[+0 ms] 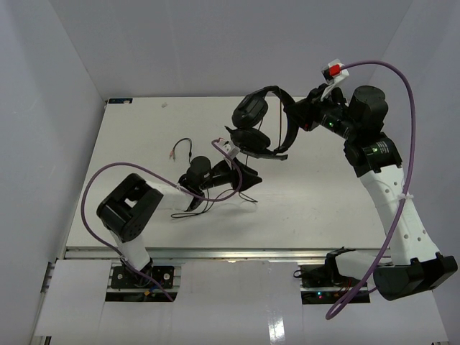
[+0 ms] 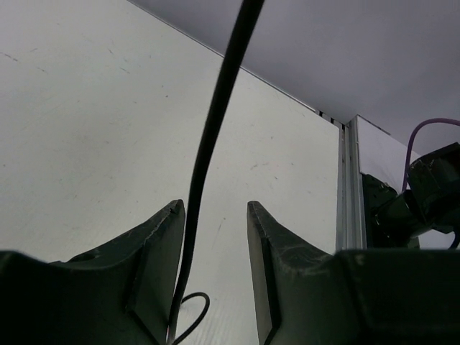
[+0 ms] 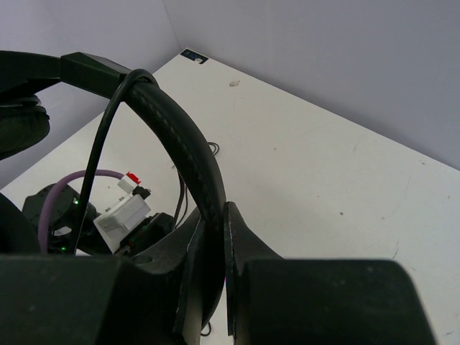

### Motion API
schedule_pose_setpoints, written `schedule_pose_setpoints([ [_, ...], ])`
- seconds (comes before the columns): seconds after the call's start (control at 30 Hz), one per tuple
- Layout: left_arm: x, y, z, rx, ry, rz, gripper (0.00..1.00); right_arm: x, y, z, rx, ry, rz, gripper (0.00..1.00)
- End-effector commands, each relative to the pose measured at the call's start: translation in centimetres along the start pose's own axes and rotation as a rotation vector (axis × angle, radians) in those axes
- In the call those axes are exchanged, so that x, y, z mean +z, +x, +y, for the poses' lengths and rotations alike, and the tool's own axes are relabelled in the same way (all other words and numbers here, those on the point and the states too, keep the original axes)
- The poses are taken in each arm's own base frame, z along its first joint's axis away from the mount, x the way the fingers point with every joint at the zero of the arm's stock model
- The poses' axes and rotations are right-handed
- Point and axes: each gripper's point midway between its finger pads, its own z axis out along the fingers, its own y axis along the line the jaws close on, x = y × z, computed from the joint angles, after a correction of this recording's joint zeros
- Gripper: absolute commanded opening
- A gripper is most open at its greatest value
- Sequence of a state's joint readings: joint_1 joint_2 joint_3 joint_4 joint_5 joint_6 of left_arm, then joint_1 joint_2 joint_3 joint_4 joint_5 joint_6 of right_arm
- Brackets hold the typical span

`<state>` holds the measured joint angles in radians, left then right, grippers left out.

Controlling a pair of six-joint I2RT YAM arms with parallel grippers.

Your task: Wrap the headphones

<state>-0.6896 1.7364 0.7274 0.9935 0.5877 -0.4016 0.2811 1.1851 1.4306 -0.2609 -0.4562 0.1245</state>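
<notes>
Hanging headphones [image 1: 262, 129]: raised above the worktop [image 1: 323, 194]; light, with a stiff arch.
Right fingers [image 3: 248, 248]: pinching the padded headband [image 3: 180, 136], a sound place to hold.
Left fingers [image 2: 284, 251]: spread, with the cord [image 2: 215, 108] running between them, unpinched.
Cord: thin, limp, probably slippery; needs a close pinch.

A white worktop [image 1: 144, 129] is sitting between plain pale walls [image 1: 43, 108], bearing a small dark label [image 1: 118, 101] at its far left corner.

The headphones [image 1: 259, 126] & cord [image 2: 215, 122] are showing blk; table [image 1: 323, 208] is looking off-white w/ faint scuffs; arm cables [image 1: 414, 108] are showing purple; left hand [image 2: 214, 208] & right hand [image 3: 213, 230] are appearing dark grey.
</notes>
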Motion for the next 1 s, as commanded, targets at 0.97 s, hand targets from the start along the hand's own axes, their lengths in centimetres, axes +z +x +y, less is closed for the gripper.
schedule_pose_setpoints([
  [0.97, 0.8, 5.1, -12.1, -0.057, 0.215, -0.011, 0.17, -0.3, -4.3, -7.8, 0.03, 0.406, -0.132, 0.08],
])
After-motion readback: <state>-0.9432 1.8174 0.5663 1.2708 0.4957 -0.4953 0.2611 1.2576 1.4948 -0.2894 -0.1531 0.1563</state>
